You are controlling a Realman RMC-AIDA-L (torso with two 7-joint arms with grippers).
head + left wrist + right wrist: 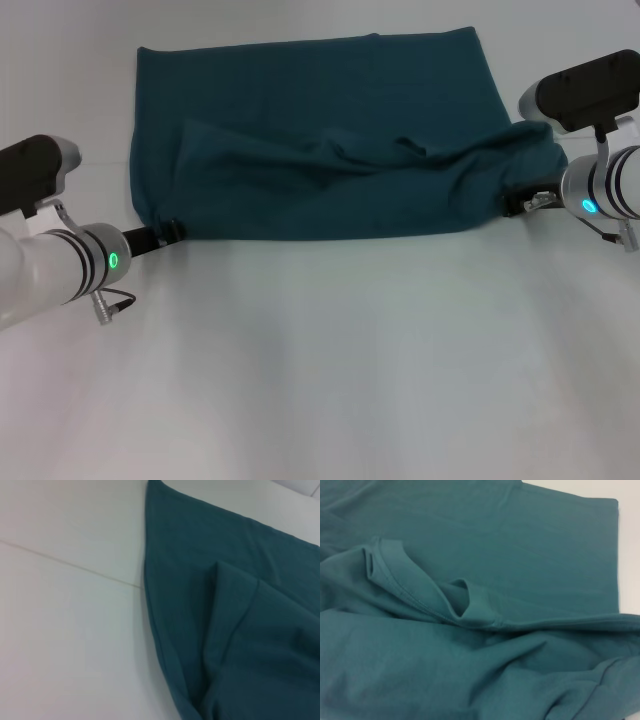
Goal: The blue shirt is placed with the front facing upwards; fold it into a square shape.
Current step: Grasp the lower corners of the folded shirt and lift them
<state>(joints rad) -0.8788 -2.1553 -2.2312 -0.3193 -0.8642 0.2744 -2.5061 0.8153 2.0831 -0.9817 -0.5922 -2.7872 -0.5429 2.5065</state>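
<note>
— Where do we stand with our grippers?

— Our left gripper (170,234) sits at the near left corner of the blue shirt (320,150), dark fingertips right at the cloth's edge. We cannot tell from any view whether they are pinched on the fabric or merely touching it. Our right gripper (522,203) is at the near right edge, pressed against a bunched mound of cloth, and there it most likely grips.

— And the shirt itself?

— It lies across the far half of the white table (320,380), already doubled over into a wide band. The far edge is fairly straight; the near layer is rumpled, with a ridge running toward our right side. Our right wrist view shows a ribbed hem (420,600) curled up into a loop on top of the flat layer.

— What worries us?

— Three things, we judge. If one of us holds and the other does not, any lift or drag will skew the band and pull the corners out of line. The heap at our right could get folded under and leave a lump, not a flat square. And that curled hem may be trapped in the crease unless we tension the cloth evenly between us.
</note>
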